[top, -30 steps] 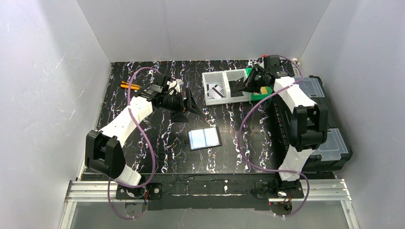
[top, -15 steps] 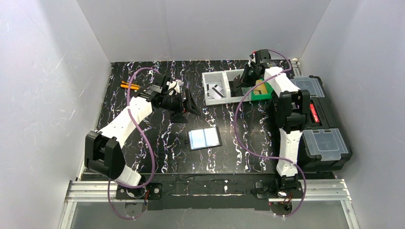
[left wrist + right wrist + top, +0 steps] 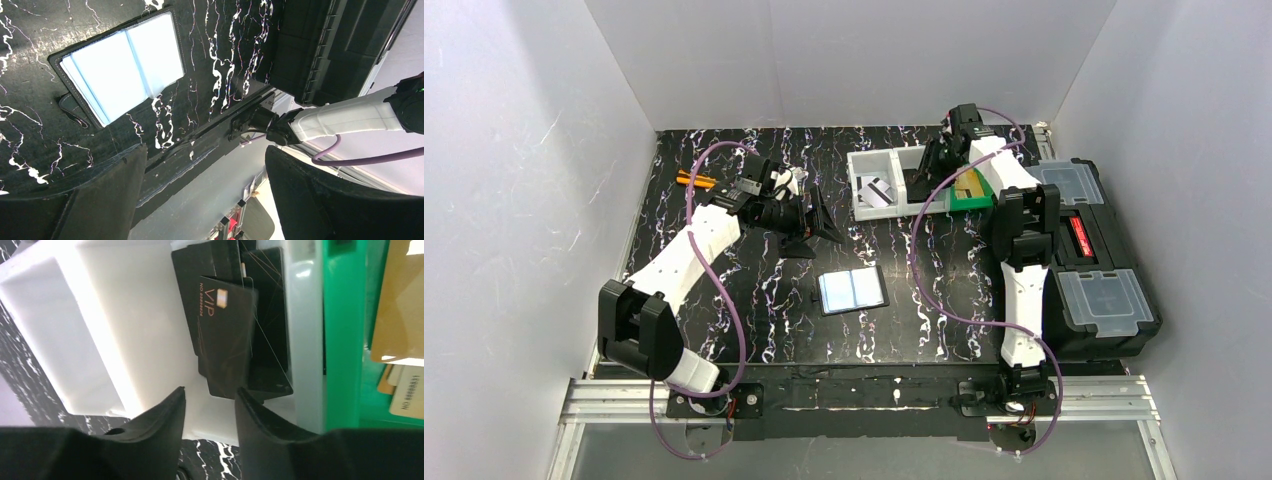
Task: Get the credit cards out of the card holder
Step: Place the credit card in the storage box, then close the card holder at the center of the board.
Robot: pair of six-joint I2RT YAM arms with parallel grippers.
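The card holder (image 3: 852, 290) lies open on the black marbled table, glossy blue-grey inside; it also shows in the left wrist view (image 3: 122, 65). Silvery credit cards (image 3: 877, 190) lie in the left compartment of a white bin (image 3: 894, 155). My right gripper (image 3: 922, 172) hangs over the bin's right compartment. In the right wrist view its jaws (image 3: 210, 395) stand apart with nothing between them, above dark cards marked VIP (image 3: 225, 325). My left gripper (image 3: 817, 218) hovers open and empty, up-left of the holder.
A green tray (image 3: 969, 190) with tan cards (image 3: 400, 300) stands right of the bin. A large black toolbox (image 3: 1104, 260) with clear lids fills the right side. An orange tool (image 3: 692, 180) lies at the back left. White walls close in three sides.
The right arm swung left and its gripper stayed over the bin's right compartment. The left arm and the card holder stayed put.
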